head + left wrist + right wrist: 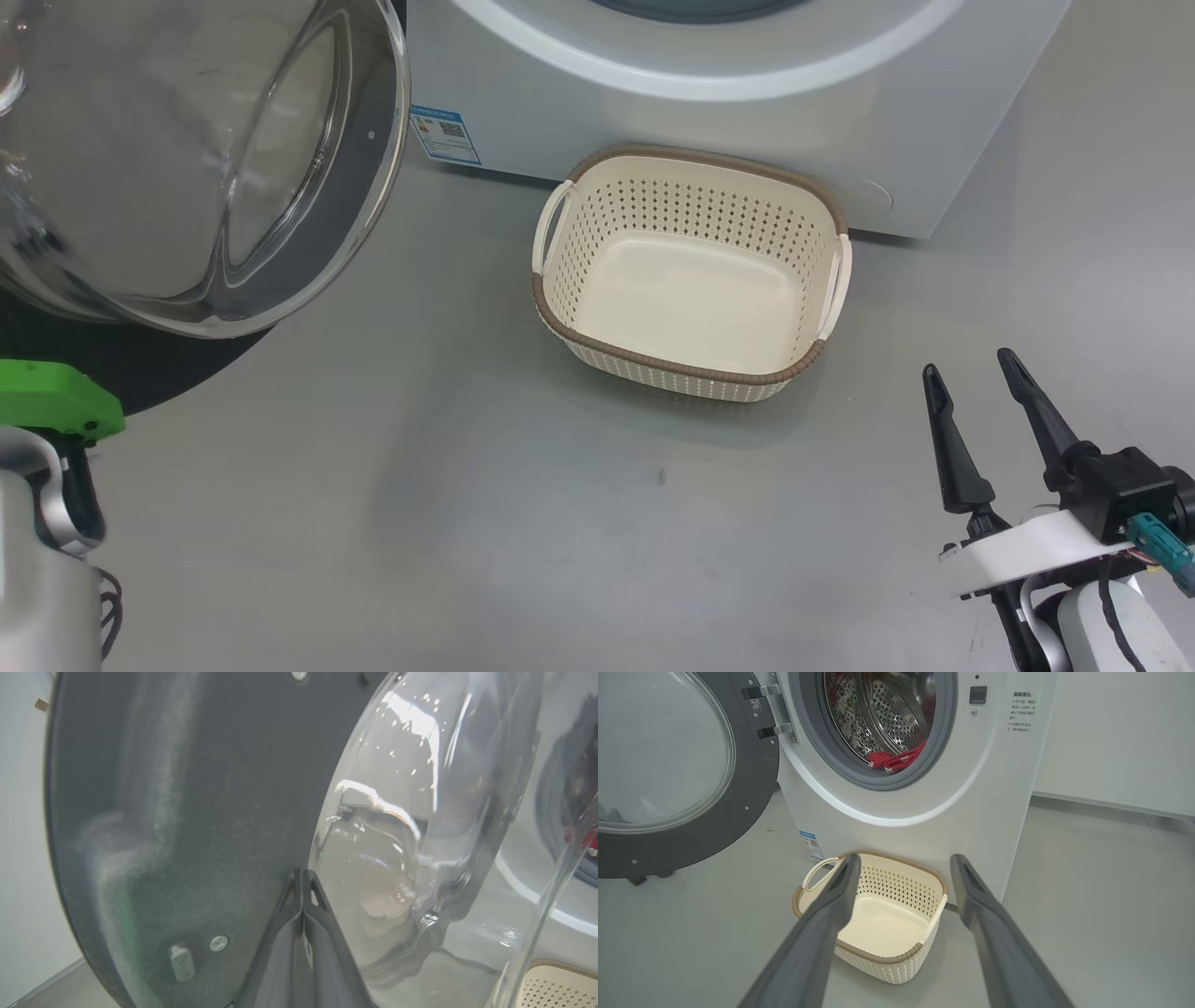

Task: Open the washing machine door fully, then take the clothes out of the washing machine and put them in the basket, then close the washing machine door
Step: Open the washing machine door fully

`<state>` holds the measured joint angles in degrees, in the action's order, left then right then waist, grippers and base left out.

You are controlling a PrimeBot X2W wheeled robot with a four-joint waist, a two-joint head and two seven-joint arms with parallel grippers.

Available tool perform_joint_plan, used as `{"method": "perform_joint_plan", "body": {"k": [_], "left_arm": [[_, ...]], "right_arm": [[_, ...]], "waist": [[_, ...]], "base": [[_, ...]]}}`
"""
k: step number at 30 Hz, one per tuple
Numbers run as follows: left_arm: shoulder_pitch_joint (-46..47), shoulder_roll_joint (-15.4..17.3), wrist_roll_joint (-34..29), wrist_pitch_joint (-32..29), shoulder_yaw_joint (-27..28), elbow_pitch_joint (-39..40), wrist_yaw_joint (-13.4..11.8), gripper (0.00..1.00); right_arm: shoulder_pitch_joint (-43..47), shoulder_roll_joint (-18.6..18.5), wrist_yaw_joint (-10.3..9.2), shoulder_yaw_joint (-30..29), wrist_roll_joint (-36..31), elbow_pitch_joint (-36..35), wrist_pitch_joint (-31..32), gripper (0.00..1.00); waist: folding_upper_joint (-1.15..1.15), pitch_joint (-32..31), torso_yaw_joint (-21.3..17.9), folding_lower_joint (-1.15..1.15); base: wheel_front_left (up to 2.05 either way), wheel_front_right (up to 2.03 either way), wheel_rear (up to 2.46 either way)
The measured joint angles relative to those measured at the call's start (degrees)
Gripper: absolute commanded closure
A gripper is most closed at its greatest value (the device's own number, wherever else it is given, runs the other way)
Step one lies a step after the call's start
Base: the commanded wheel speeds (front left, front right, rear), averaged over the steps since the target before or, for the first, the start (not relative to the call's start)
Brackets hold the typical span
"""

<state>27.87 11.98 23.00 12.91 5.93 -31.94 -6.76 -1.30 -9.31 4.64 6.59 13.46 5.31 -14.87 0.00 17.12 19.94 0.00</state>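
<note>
The washing machine (994, 788) stands with its drum showing and the washing machine door (752, 788) swung out to the left. Red clothes (896, 758) lie at the drum's lower lip. The cream basket (691, 299) sits empty on the floor against the washer's front. My right gripper (968, 366) hovers open and empty to the right of the basket, pointing at it in the right wrist view (906, 858). My left gripper (302, 873) is shut on nothing, its tips close against the door's dark inner face (187, 812) beside the glass bowl (411, 812).
The open door (187, 168) overhangs the floor at the left, above my left arm's green part (56, 401). Grey floor (467, 485) spreads in front of the basket. A white wall (1111, 732) stands right of the washer.
</note>
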Motion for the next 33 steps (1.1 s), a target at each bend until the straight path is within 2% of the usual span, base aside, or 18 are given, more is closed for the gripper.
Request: {"method": "perform_joint_plan", "body": {"k": [7,18,25,33], "left_arm": [[2.4,1.4,0.0,-0.5,1.4,-3.7,0.0,1.00],[2.9,1.5,0.2,0.3,1.7,-6.0,0.0,1.00],[0.2,0.6,0.1,1.4,2.1,-3.7,0.0,1.00],[-6.8,-2.2,-1.5,1.5,1.4,1.4,0.6,1.00]], "right_arm": [[-0.6,-0.1,0.35,0.0,0.0,0.5,0.0,0.00],[-0.8,0.4,0.59,0.7,0.0,1.5,0.0,0.00],[-0.8,0.9,0.60,0.6,0.0,2.2,0.0,0.00],[-0.3,2.1,0.60,0.2,0.1,3.0,0.0,0.00]], "waist": [[0.00,-0.1,-0.4,0.00],[0.00,-1.6,-1.2,0.00],[0.00,-3.3,-1.5,0.00],[0.00,-6.2,-1.8,0.00]], "base": [[0.00,0.00,0.00],[0.00,0.00,0.00],[0.00,0.00,0.00],[0.00,0.00,0.00]]}}
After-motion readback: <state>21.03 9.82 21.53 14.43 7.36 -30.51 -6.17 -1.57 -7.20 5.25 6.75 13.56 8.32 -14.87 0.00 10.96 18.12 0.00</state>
